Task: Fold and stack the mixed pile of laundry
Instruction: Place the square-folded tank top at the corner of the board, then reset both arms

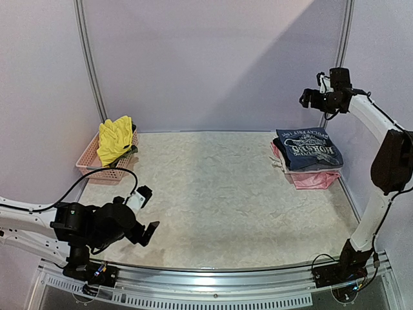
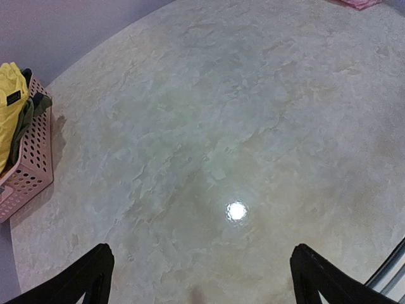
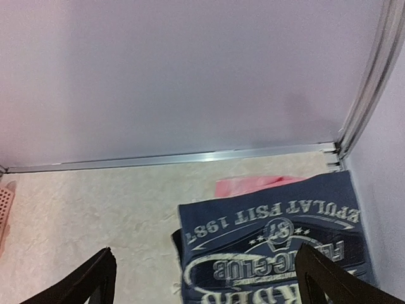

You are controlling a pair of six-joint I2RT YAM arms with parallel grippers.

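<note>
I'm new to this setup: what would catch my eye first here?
A navy blue printed top lies folded over pink pieces at the far right of the table. At far left, a bright yellow garment spills from a pink basket.

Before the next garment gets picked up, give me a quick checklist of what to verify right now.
1. Left jaws open, empty: ok.
2. Right jaws open, above the navy top: ok.
3. Stack neat, navy top flat on pink piece: ok.
4. Next pick, yellow garment, on top in basket: ok.
5. Middle of table bare for folding: ok.
6. How many pieces lie under yellow garment: cannot tell.
</note>
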